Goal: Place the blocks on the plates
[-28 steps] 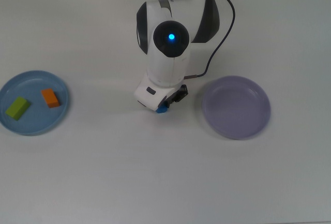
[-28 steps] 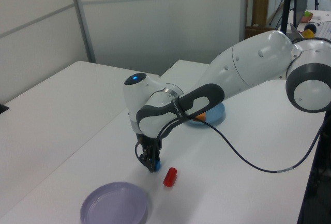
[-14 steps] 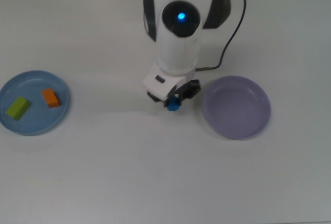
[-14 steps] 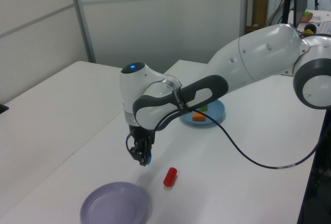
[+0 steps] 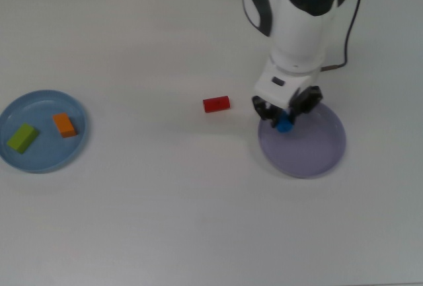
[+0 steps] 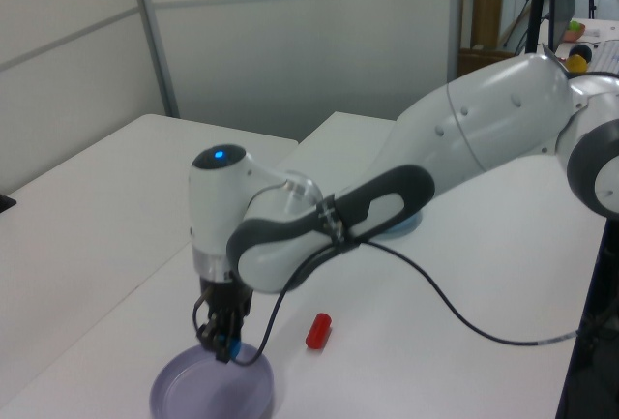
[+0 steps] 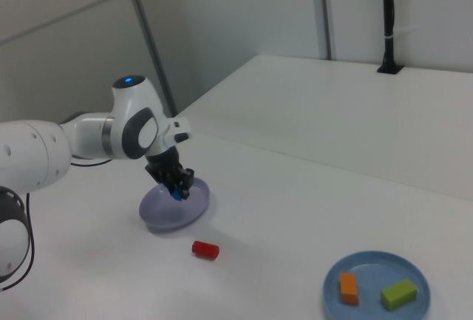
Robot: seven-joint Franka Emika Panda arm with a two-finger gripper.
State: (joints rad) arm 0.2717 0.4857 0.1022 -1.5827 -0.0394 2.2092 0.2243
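Observation:
My gripper (image 5: 285, 121) (image 6: 225, 349) (image 7: 179, 189) is shut on the small blue block (image 5: 285, 126) (image 6: 235, 350) (image 7: 177, 196) and holds it just above the lavender plate (image 5: 305, 148) (image 6: 198, 395) (image 7: 164, 214), over the plate's part nearest the top view's left. The red block (image 5: 216, 104) (image 6: 318, 331) (image 7: 205, 250) lies on the table between the two plates. On the light blue plate (image 5: 39, 157) (image 7: 377, 307) at the top view's left rest the green block (image 5: 23, 138) (image 7: 399, 293) and the orange block (image 5: 64, 125) (image 7: 348, 287). In the left view my arm hides most of that plate.
A black cable (image 6: 464, 303) trails from my arm across the white table (image 5: 165, 220). My forearm (image 5: 297, 22) reaches in from the top view's upper edge. Walls and a desk with clutter stand behind the table in the left view.
My gripper has carried the blue block to the top view's right, from beside the red block to above the lavender plate. The red block, hidden under my arm before, now shows in the top view.

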